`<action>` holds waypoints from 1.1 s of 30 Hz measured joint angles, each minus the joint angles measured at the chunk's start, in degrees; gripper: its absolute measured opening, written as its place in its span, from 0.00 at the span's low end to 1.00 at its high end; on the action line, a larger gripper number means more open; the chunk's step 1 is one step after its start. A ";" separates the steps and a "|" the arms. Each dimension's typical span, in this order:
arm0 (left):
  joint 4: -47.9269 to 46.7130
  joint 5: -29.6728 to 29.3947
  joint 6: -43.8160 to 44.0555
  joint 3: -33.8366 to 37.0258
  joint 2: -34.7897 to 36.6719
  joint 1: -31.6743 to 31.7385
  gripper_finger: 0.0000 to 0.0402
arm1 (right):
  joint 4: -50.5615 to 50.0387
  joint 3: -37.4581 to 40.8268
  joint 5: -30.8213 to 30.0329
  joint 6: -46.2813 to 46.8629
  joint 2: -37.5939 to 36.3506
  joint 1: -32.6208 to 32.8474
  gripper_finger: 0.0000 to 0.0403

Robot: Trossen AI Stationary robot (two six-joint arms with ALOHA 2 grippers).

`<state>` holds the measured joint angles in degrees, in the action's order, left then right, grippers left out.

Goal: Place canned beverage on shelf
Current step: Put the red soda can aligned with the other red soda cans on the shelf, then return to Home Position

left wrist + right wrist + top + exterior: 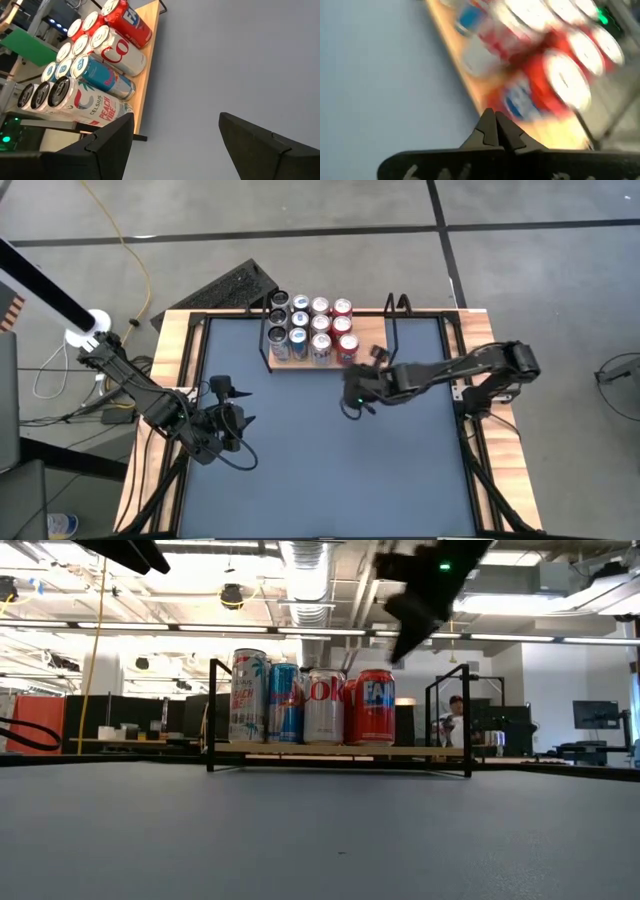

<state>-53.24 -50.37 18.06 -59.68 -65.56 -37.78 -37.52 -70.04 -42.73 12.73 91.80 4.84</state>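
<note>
At the far edge of the table [330,470], whose top is a smooth blue-grey mat framed in pale wood, stands the shelf [305,362], a thin light-wood board with black rod uprights at each end. Metal cans [310,328] fill its left part in three rows of four, round tops glinting. Seen level from the front, the first row runs from a white can with palm prints [248,696], through a blue one [285,703] and a silver one with red lettering [324,707], to a red can [374,707] at the right end.

Just in front of that red can, off the shelf's front edge, hangs the right gripper [352,390], its dark fingers [490,131] pressed together on nothing; its own camera is blurred, so the cans look smeared, probably very close. Nothing lies between it and the board.

Well away from the shelf, toward the table's near left, sits the left gripper [238,412], its tapering black fingers [112,137] spread wide apart and empty, pointing right across bare mat.
</note>
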 joint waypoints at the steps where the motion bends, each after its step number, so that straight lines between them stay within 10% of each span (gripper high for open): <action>1: -0.02 0.00 0.11 0.00 0.00 0.00 0.70 | -4.14 0.02 -2.14 4.36 -0.87 0.63 0.00; 7: 0.01 0.02 0.08 0.00 1.93 0.00 0.70 | -12.43 3.18 -12.55 20.55 -2.27 0.26 0.00; 33: -0.06 0.19 0.56 0.00 6.75 -0.33 0.70 | 6.16 5.73 -10.16 6.01 4.26 -5.82 0.00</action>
<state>-53.30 -50.18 18.62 -59.68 -58.81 -38.11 -31.36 -64.31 -52.89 18.74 96.06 -0.98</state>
